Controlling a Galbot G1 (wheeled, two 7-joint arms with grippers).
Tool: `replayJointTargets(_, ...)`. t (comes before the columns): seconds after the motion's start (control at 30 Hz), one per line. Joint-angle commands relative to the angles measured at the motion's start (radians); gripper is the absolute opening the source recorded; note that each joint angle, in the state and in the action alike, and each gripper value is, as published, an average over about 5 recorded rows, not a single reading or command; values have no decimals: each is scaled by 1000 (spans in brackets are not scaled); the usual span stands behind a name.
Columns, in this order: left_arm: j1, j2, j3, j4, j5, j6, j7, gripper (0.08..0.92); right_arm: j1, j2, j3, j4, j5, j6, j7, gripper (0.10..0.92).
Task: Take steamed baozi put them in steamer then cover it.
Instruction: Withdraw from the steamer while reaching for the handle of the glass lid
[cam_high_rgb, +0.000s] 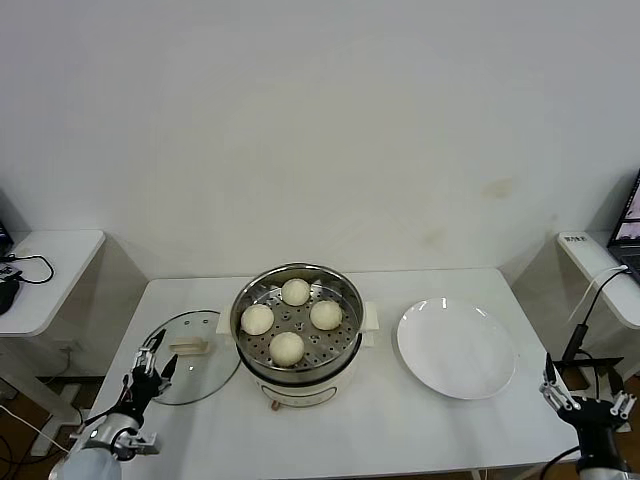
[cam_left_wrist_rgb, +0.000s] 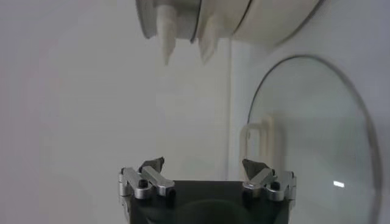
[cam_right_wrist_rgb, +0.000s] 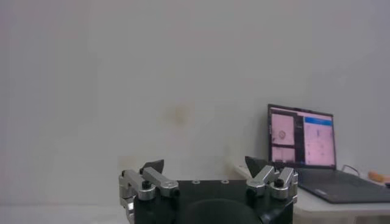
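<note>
Several cream-white steamed baozi (cam_high_rgb: 287, 347) sit on the perforated tray inside the steel steamer (cam_high_rgb: 342, 352), which stands uncovered at the table's middle. The cover, a clear glass lid (cam_high_rgb: 205, 375) with a cream handle (cam_high_rgb: 190, 347), lies flat on the table to the steamer's left. My left gripper (cam_high_rgb: 158, 358) hovers open and empty at the lid's near-left edge. In the left wrist view the lid (cam_left_wrist_rgb: 311, 140) lies just ahead of that gripper (cam_left_wrist_rgb: 203, 164), with the steamer's white base (cam_left_wrist_rgb: 225, 15) beyond. My right gripper (cam_high_rgb: 585, 395) hangs open and empty off the table's right front corner.
A flat white plate (cam_high_rgb: 457, 348) lies bare to the right of the steamer. Small white side tables flank the main table, the left one (cam_high_rgb: 45, 270) carrying cables. A laptop (cam_right_wrist_rgb: 303, 137) stands on the right one. A black stand (cam_high_rgb: 580, 345) rises by the right edge.
</note>
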Motion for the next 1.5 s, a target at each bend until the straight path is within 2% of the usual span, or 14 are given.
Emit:
replayJointTargets(0.03,-196,2,97,171,19,-14,8,823,-29,24,27,-1,-14,4,2,823)
replayJointTargets(0.87,-321,-28,139,332,38,-13,6,823,-18,24,26,-20,-22,2,-3,823)
replayJointTargets(1.37,-352,-38,143,362,43,-12,10,822,-16,24,19,-28,-26,5,-4,823)
replayJointTargets(1.5,-355,-41,144,373,45,-15,9,748,-15,24,20,-30,-25,6,-4,823)
